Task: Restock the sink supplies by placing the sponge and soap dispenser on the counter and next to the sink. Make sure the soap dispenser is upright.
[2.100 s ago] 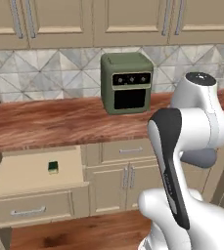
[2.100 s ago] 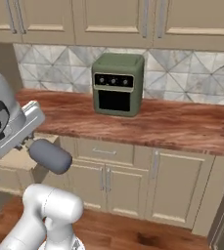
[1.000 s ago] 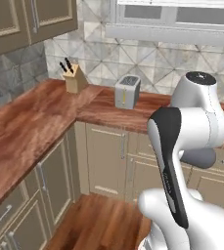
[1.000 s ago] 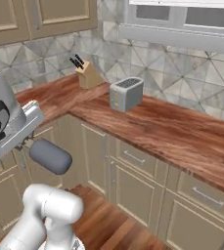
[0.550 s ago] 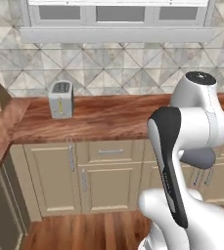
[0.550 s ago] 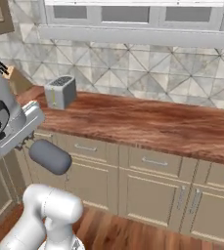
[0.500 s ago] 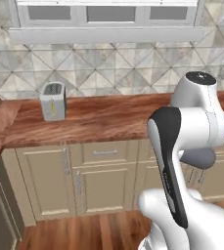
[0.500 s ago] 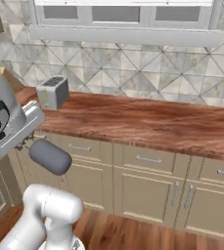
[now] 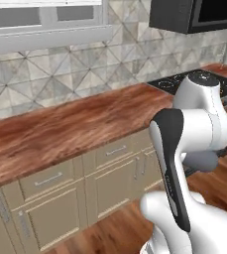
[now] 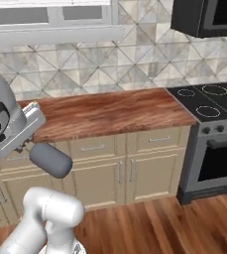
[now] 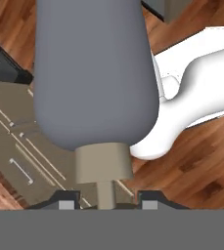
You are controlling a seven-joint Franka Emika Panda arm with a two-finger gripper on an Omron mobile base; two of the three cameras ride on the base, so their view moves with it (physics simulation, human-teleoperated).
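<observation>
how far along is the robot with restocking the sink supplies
Done: nothing placed yet that shows. In hand: the gripper is shut on the soap dispenser, carried lying sideways in front of the cabinets. Left: find the sink, stand the dispenser upright on the counter beside it, then fetch the sponge.

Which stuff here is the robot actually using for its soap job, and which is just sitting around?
For the job:
- soap dispenser, gripped at its tan pump end
- claw, shut on it
- counter, where the dispenser must go

Just sitting around:
- stove, right of the counter
- cabinets below
- tiled wall behind
</observation>
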